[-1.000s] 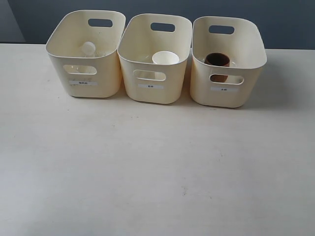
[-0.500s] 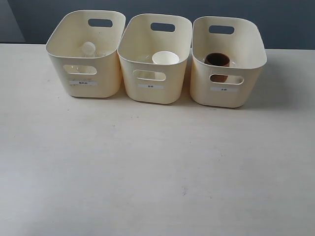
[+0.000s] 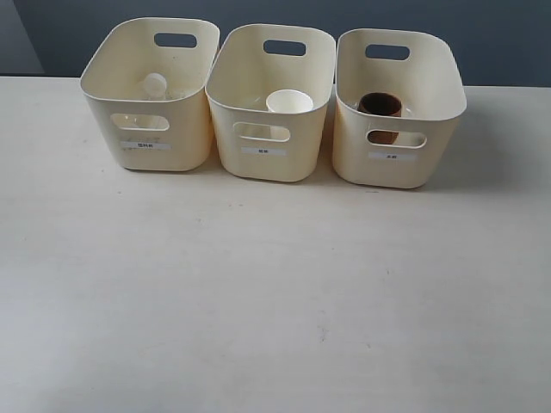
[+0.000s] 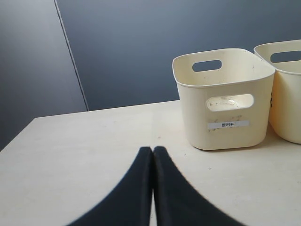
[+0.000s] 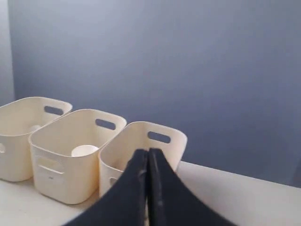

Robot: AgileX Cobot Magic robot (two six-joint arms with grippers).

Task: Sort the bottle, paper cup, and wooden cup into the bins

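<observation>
Three cream bins stand in a row at the back of the table. In the left bin (image 3: 151, 129) the clear bottle shows its white cap (image 3: 155, 83). The white paper cup (image 3: 289, 101) stands in the middle bin (image 3: 269, 155). Inside the right bin (image 3: 396, 163) is the brown wooden cup (image 3: 380, 106). No arm appears in the exterior view. My left gripper (image 4: 153, 149) is shut and empty, well above the table short of the left bin (image 4: 225, 108). The right gripper (image 5: 147, 151) is also shut and empty, in front of the right bin (image 5: 141, 136); the paper cup (image 5: 84, 150) shows in the middle bin.
The pale table (image 3: 258, 301) stretches wide in front of the bins. A dark blue wall (image 3: 482, 34) stands behind them. A grey panel (image 4: 33, 61) flanks the wall in the left wrist view.
</observation>
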